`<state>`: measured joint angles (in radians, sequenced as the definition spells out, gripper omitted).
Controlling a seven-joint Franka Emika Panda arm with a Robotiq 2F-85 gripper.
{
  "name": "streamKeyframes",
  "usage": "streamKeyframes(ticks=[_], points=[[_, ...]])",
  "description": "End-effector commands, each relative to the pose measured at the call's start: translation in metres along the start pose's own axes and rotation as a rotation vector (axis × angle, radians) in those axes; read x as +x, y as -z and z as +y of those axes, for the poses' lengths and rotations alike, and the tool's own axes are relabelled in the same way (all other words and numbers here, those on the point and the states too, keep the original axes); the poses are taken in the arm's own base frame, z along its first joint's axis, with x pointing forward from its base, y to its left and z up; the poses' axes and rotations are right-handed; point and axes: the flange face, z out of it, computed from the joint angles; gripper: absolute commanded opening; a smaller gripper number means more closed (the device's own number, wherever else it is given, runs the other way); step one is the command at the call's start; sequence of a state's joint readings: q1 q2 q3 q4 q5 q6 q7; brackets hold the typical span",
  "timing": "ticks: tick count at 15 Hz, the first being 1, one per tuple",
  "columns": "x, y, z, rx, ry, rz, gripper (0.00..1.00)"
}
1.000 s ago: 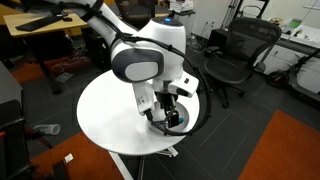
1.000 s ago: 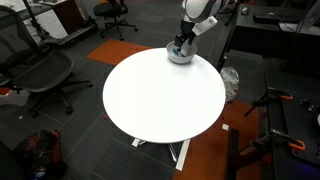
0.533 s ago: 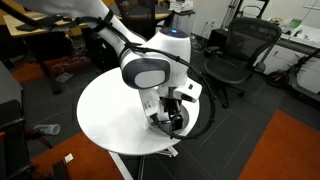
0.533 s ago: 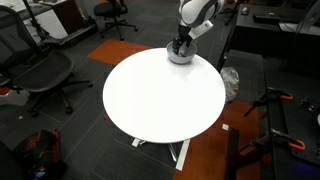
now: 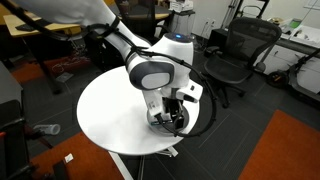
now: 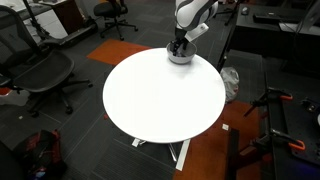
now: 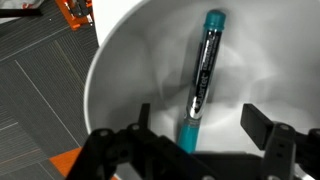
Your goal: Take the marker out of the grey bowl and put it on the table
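In the wrist view the teal-blue and dark marker (image 7: 202,75) lies inside the grey bowl (image 7: 120,70), pointing away from me. My gripper (image 7: 197,125) is open, with one finger on each side of the marker's near end, not touching it. In both exterior views the gripper (image 5: 172,113) (image 6: 178,46) reaches down into the bowl (image 5: 181,122) (image 6: 182,56), which stands at the edge of the round white table (image 5: 110,115) (image 6: 160,95). The marker is mostly hidden in the exterior views.
Black office chairs (image 5: 240,50) (image 6: 40,70) stand around the table. A wooden desk (image 5: 40,25) is behind the arm. Orange carpet (image 5: 280,150) lies beside the table, and more orange carpet (image 6: 215,150) lies under the table's edge. The bowl sits close to the table's edge.
The arm has lowered and shifted slightly, bringing the gripper deeper into the bowl. The bowl and the table have not moved.
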<state>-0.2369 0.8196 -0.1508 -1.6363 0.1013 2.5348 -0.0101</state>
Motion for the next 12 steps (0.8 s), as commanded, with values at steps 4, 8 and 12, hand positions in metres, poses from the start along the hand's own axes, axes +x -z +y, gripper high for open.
streamKeyframes(ticks=[4, 8, 12], points=[[0.0124, -0.0018, -0.005, 0.007, -0.011, -0.024, 0.37], [0.0153, -0.0031, -0.0058, 0.006, -0.009, -0.029, 0.07], [0.0154, 0.0053, -0.0076, 0.005, -0.004, -0.035, 0.05]])
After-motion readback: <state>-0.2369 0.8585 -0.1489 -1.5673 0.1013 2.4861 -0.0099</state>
